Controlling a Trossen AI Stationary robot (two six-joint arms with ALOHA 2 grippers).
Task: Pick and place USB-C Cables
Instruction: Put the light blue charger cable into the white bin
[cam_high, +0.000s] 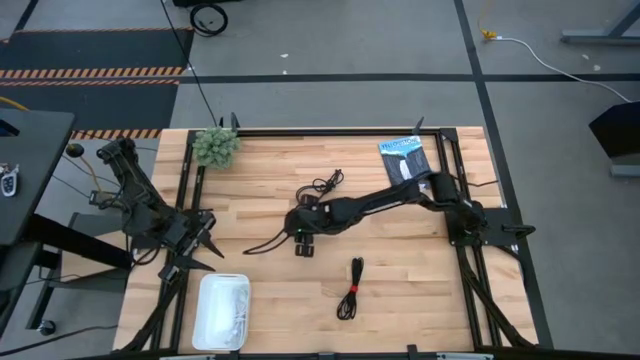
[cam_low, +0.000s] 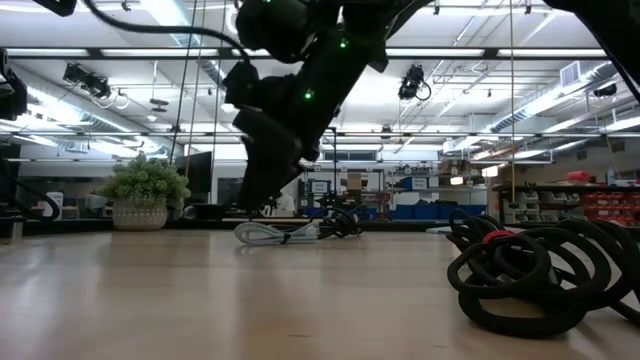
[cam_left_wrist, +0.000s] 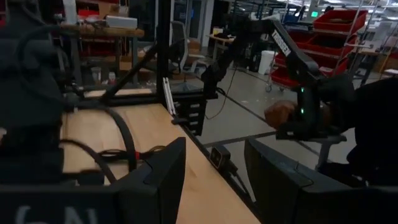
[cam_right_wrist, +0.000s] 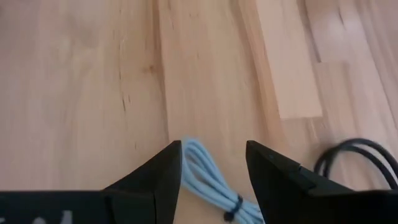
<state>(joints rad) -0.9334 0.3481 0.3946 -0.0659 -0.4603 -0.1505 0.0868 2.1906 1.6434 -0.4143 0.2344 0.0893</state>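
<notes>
The wooden table (cam_high: 400, 290) carries a white tray (cam_high: 222, 310), a potted plant (cam_high: 216, 147), a packet (cam_high: 404, 156) and coiled cables (cam_high: 350, 287).

Both arms are black, built of jointed links; the right arm (cam_high: 400, 198) runs slim and tubular, the left arm (cam_high: 140, 200) bulkier, with loose black cables looped along it. Small green LEDs glow on the right arm's housing in the low view. Fingers (cam_right_wrist: 155, 180) are matte black wedges with flat, angled faces, same on the left gripper (cam_left_wrist: 211, 177).
</notes>
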